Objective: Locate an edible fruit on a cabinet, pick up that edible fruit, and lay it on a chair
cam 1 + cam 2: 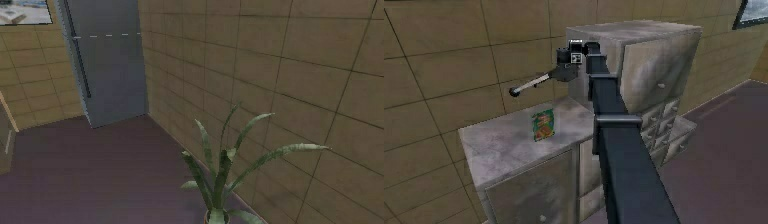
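The claw [517, 90] shows against bare wall and holds nothing; its finger setting cannot be told. Near it, a small green-and-orange item [542, 124], possibly the fruit, stands on the low cabinet [499, 150]. Step in hand: approach for pick-up. The next move probably calls for lowering the fingers to the item. The arm [619, 140] reaches out level above the cabinet top.

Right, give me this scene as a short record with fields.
arm: dark bar reaching out over the cabinets
hand: hand at the arm's far end, tiled wall behind it, holding nothing
item: small green and orange thing standing on the low cabinet
behind: taller cabinet with drawers
ahead: potted plant, tall grey door
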